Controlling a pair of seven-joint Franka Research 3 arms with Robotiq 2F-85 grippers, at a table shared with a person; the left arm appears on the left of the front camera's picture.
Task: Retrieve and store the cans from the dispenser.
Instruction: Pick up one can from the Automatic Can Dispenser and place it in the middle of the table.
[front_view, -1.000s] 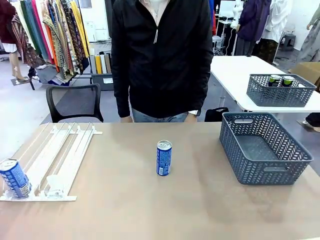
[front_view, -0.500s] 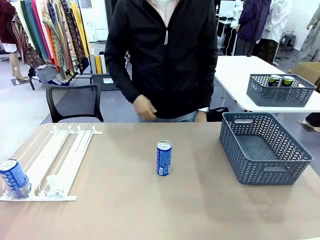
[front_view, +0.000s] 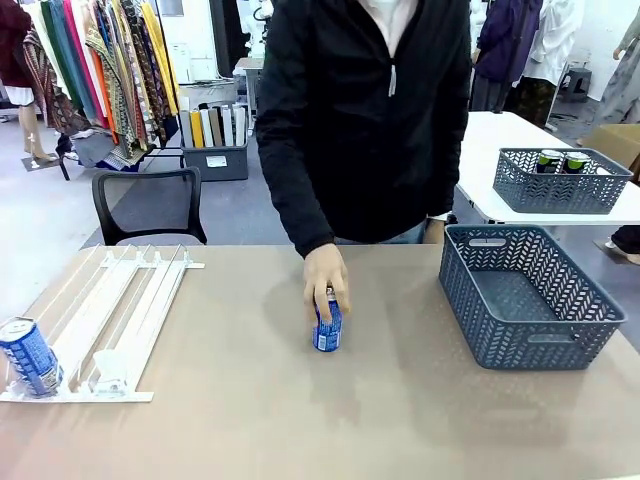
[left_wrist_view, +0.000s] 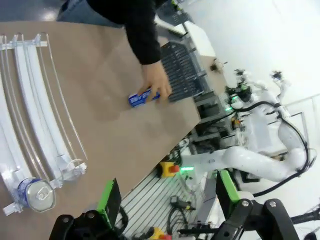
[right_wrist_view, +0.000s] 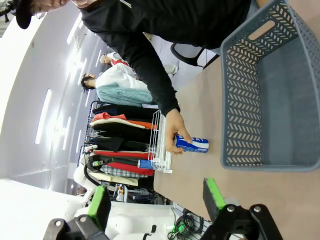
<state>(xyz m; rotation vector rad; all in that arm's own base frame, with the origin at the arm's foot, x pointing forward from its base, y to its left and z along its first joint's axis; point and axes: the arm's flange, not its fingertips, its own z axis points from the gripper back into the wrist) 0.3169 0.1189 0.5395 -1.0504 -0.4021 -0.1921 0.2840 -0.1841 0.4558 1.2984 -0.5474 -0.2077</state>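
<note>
Both wide, the left pincer (left_wrist_view: 167, 192) and right pincer (right_wrist_view: 156, 200) were best held clear while a person's hand (front_view: 326, 278) clasped the slim blue metal can (front_view: 327, 336).

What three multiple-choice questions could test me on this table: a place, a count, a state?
1. Where is the person's hand? A) on the slim blue metal can mid-table B) on the black chair C) behind their back
2. How many blue cans stand on the brown table? A) one B) two C) four
3. The grey-blue plastic lattice basket on that table is A) full B) tipped over C) empty
Answers: 1 A, fingers cover the can's top; 2 B, the second blue can stands at the flat white rail rack's near end; 3 C, its floor shows bare.
</note>
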